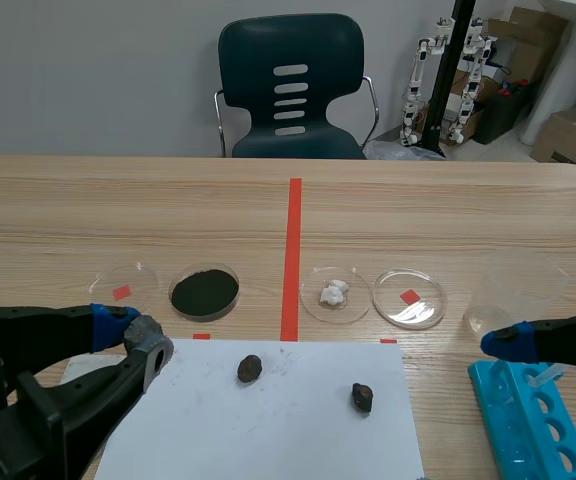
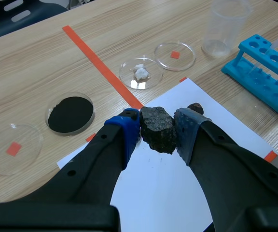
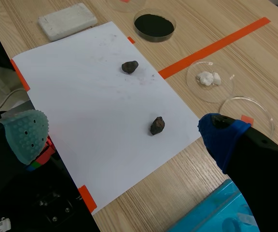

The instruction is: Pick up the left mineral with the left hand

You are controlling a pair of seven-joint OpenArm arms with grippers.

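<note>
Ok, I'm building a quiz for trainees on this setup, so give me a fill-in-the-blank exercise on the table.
1. The right mineral lies on the white ____.
2. The left gripper is gripping the left mineral; its fingers are ____.
3. The dish nearest the left mineral holds powder coloured ____.
4. The test tube rack is coloured ____.
Missing words: paper; closed; black; blue.
</note>
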